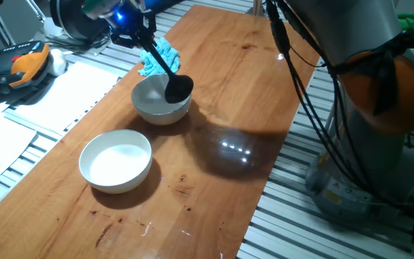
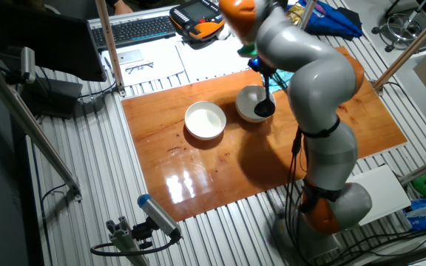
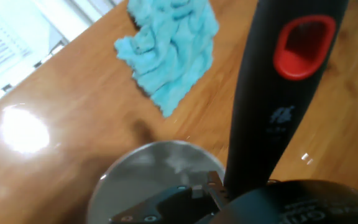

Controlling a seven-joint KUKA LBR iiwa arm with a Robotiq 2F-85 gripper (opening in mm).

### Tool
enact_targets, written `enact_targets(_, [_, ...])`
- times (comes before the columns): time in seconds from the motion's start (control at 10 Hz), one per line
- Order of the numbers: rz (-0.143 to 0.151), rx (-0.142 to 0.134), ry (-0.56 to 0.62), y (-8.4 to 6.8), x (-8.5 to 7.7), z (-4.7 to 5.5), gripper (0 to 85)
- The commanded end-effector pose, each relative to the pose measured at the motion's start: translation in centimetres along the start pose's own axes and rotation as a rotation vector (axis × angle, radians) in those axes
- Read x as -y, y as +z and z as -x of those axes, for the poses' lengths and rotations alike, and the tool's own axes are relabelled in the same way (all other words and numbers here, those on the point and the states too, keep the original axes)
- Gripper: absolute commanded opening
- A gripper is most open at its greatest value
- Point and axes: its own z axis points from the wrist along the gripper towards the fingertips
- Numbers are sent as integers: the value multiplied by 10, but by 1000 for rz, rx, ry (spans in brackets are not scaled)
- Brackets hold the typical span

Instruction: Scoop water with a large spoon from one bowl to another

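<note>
On the tabletop [image 1: 214, 108], two bowls: the grey far bowl [image 1: 157, 104] and the white near bowl [image 1: 116, 161]. The large spoon [image 1: 169, 78] slants down from the fingers [image 1: 141, 36] clenched on its handle, its scoop over the grey bowl's right rim; the white bowl lies nearer, leftward.

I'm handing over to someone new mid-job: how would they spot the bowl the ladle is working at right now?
On the wooden table, two bowls sit side by side. Take the grey bowl next to the blue cloth, with the black ladle at its rim. The white bowl has neither cloth nor ladle near it.
</note>
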Motion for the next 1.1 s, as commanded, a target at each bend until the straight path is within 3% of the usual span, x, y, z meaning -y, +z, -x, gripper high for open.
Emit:
enact_targets(0.0, [465,-36,15,0,-1,0,0])
enact_targets(0.1, [503,-71,25,0,-1,0,0])
enact_targets(0.3, [526,-71,13,0,2,2,0])
enact_targets(0.6, [550,-160,44,0,4,3,0])
enact_targets(1.0, [597,-307,209,0,3,2,0])
